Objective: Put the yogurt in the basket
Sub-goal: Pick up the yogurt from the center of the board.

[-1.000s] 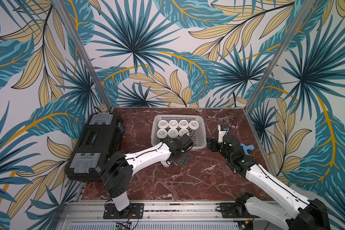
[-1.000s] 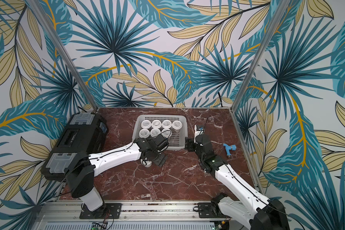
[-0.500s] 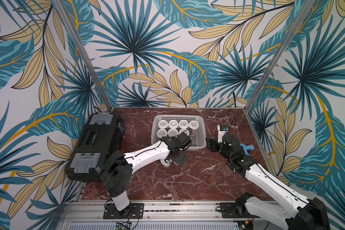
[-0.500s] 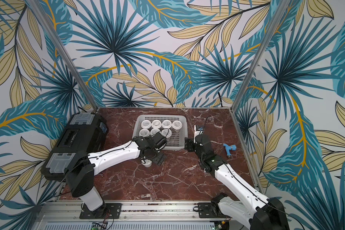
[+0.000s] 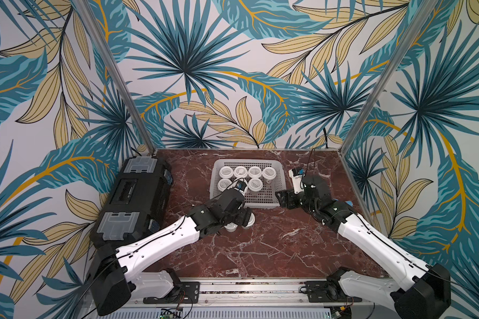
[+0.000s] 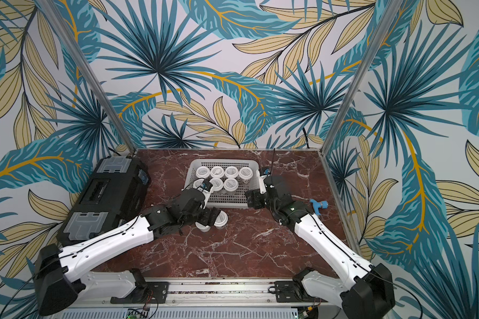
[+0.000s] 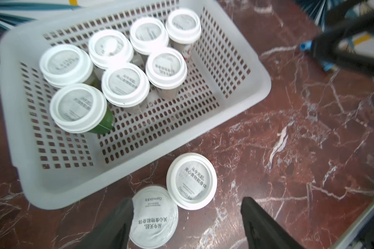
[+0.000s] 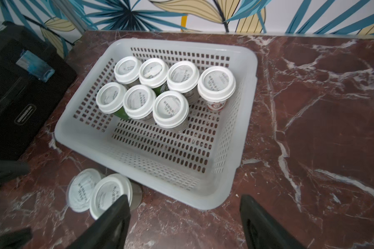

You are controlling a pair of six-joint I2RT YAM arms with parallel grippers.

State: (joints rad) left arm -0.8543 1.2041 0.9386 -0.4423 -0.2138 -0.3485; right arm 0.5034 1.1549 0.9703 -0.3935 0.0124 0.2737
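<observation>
— How was the left pincer [image 7: 186, 201]?
— Spread, pinching nothing, over two yogurt cups [image 7: 191, 181] touching on the bench [image 7: 289, 151], just outside the basket [image 7: 73, 185]; seven sat inside.
— Advice?
— It probably had to straddle one cup, clear of its neighbour.

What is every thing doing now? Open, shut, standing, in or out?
Pale grey perforated plastic basket: upright, holding seven cups.
Seven white-lidded round yogurt cups: standing inside it.
Two more yogurt cups: standing outside, beside it.
Big black case: shut.
Left tool: open, empty.
Right tool: open, empty.
</observation>
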